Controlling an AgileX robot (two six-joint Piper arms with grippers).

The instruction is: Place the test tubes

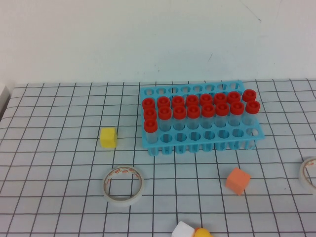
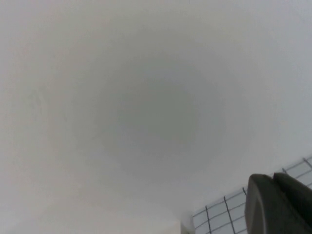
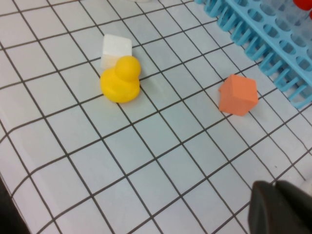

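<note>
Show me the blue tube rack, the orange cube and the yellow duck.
blue tube rack (image 1: 202,144): high view, front wall
orange cube (image 1: 239,177): high view, top face
yellow duck (image 3: 119,88): right wrist view, body

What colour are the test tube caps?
Red; the round plastic test tube caps show best in the high view.

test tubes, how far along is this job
Done: two rows of red-capped test tubes plus one more stand in the blue rack. In hand: nothing; left pincer, facing the wall, and right pincer, over the mat near the orange cube, are shut and empty. Left: no loose tubes visible, many holes empty.
</note>
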